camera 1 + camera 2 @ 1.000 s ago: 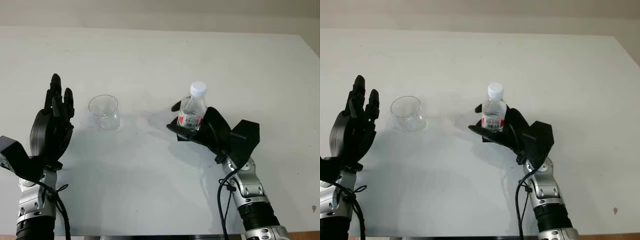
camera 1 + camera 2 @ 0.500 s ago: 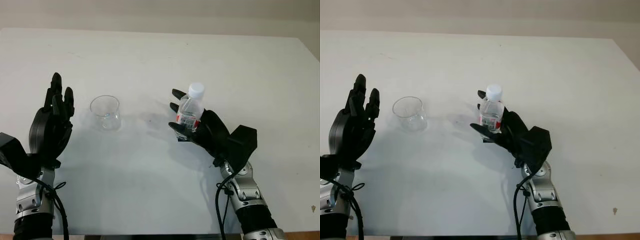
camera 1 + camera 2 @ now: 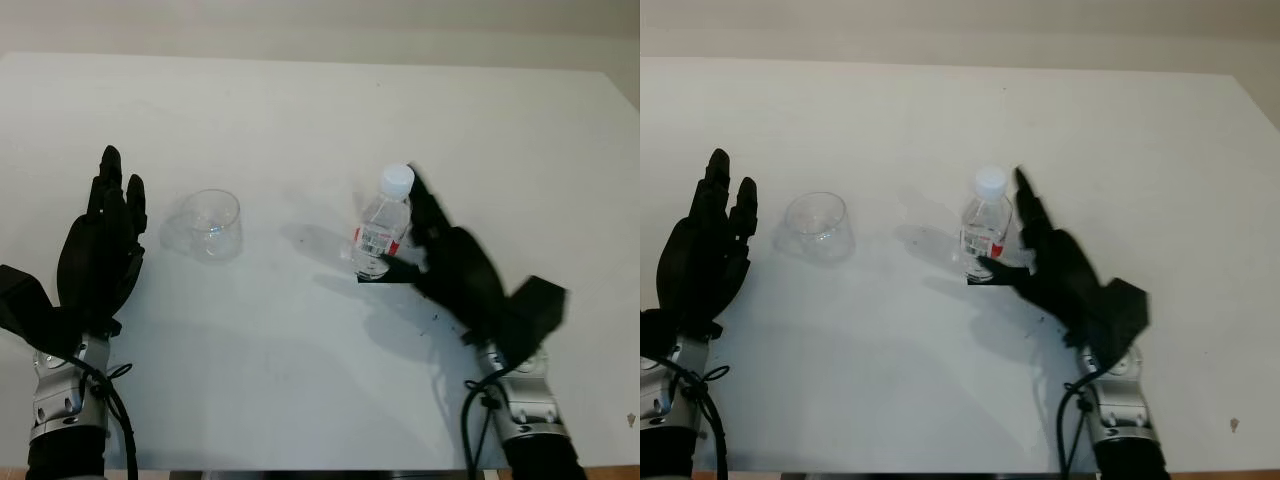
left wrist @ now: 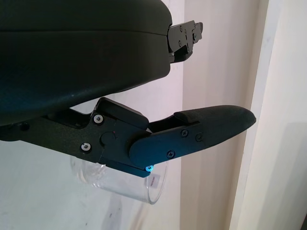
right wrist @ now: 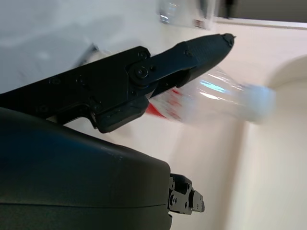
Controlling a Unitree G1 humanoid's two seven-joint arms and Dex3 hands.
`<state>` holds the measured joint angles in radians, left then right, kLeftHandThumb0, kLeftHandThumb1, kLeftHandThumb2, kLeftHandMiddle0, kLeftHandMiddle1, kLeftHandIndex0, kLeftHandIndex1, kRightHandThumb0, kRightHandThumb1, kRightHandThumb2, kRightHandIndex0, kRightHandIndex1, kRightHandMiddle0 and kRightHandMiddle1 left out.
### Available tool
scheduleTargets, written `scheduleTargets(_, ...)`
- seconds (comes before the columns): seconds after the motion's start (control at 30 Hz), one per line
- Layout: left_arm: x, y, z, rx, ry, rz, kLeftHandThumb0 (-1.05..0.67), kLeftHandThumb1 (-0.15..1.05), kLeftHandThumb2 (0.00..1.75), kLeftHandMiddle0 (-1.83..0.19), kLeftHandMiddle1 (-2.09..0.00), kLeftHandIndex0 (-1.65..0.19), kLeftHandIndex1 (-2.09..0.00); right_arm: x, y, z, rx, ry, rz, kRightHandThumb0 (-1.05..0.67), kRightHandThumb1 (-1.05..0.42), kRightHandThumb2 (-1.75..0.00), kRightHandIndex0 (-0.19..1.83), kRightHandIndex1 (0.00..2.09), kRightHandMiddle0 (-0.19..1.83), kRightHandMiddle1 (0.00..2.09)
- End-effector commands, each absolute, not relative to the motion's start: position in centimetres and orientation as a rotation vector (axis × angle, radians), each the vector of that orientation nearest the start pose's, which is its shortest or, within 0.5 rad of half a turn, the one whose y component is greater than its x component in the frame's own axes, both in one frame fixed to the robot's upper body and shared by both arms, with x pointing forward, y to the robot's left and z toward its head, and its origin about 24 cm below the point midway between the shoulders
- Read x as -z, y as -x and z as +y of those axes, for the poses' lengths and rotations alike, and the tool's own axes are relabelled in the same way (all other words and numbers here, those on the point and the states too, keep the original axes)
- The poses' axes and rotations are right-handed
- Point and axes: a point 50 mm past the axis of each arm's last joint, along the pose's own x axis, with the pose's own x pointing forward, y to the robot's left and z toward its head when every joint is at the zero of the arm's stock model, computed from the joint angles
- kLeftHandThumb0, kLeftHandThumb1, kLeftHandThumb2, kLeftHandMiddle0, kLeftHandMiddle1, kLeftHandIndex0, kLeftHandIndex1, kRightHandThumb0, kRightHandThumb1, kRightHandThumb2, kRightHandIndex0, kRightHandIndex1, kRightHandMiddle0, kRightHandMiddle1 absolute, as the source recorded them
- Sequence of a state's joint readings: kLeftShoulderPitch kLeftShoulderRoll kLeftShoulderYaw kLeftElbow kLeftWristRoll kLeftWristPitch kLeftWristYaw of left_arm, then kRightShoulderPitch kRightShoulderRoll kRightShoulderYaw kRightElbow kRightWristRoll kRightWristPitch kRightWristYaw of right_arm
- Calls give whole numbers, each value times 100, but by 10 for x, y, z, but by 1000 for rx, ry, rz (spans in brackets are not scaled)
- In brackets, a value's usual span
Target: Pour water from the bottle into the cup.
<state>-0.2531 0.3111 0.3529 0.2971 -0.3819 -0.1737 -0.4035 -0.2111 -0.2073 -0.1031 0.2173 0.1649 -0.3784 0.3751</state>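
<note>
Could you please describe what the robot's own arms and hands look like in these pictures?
Both robot hands, the left robot hand and the right robot hand, are matte black with smooth rounded shells and jointed fingers fastened by small screws. A boxy black housing sits at each wrist. Below it, the forearms are silver metal with black ribbed sections, and loose black cables run alongside them.

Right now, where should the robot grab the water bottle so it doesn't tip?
Probably around the bottle's middle, at the label, coming from the right where the right hand is already open beside it. The bottle stands upright and is narrow there, so fingers can wrap it. The white cap looks too small to hold well.
</note>
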Motion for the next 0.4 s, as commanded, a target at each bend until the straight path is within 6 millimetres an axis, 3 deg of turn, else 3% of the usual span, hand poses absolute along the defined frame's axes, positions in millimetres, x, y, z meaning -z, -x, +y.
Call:
scheduleTargets(0.0, -97, -287, 270, 47, 76, -289, -82, 105, 68, 19, 0, 19, 0, -93, -281, -189, -297, 84, -412, -93, -99, -5, -19, 0, -19, 0)
scheduleTargets(0.37, -95, -282, 269, 34, 78, -286, -81, 105, 67, 19, 0, 19, 0, -93, -276, -191, -314, 80, -423, -94, -99, -5, -19, 0, -19, 0)
